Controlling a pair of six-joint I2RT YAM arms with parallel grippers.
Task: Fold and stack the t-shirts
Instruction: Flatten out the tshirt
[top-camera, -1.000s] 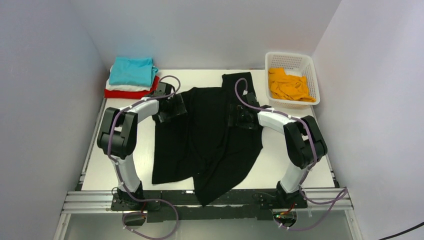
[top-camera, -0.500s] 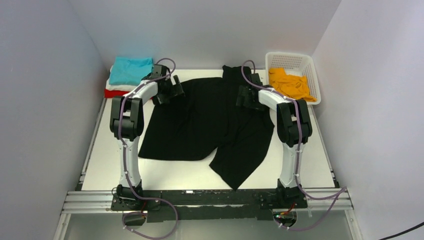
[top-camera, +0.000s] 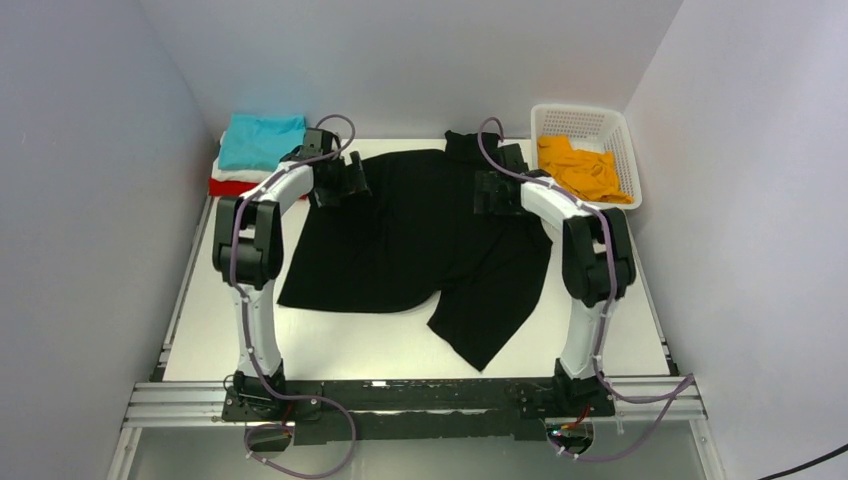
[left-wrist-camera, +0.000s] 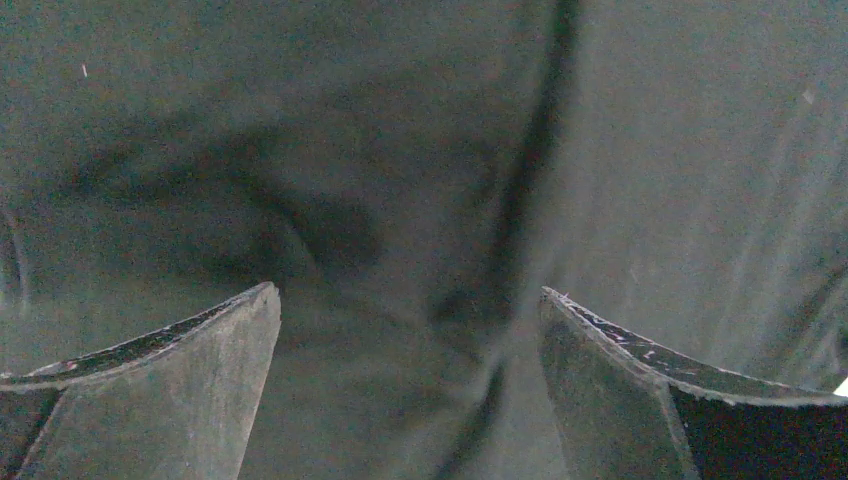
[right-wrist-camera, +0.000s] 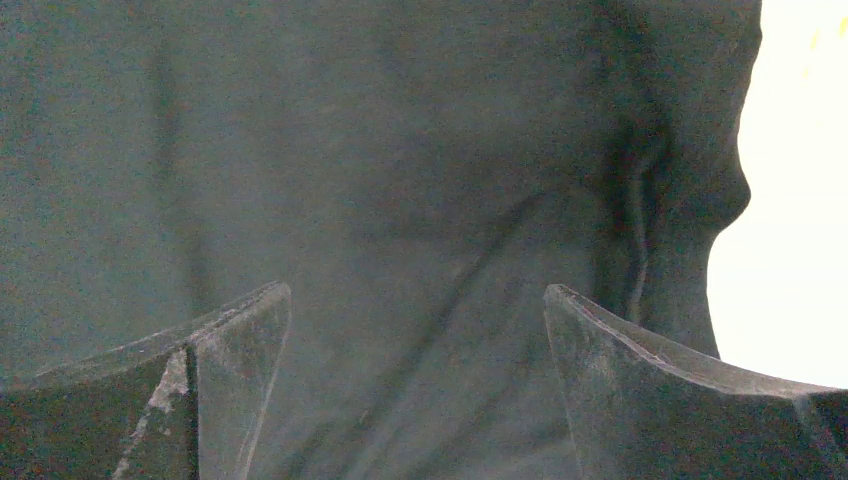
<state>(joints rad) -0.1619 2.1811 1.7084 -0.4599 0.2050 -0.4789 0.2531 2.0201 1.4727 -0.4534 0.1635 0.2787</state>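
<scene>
A large black t-shirt (top-camera: 420, 240) lies spread on the white table, crumpled at its near right. My left gripper (top-camera: 345, 180) hangs low over its far left part, and my right gripper (top-camera: 492, 190) over its far right part. In the left wrist view the left gripper (left-wrist-camera: 410, 295) is open with only black cloth (left-wrist-camera: 420, 150) between the fingers. In the right wrist view the right gripper (right-wrist-camera: 418, 290) is open over black cloth (right-wrist-camera: 400, 150) near the cloth's edge. A folded stack with a teal shirt (top-camera: 262, 140) over white and red ones sits at the back left. An orange shirt (top-camera: 578, 168) lies in the basket.
A white lattice basket (top-camera: 585, 110) stands at the back right corner, close to my right arm. The folded stack is just beside my left arm's wrist. White walls enclose the table on three sides. A metal rail (top-camera: 420, 395) runs along the near edge.
Both arms reached toward the back, and the black shirt slid back from the near edge and spread out. In the last half second the arms moved fast.
</scene>
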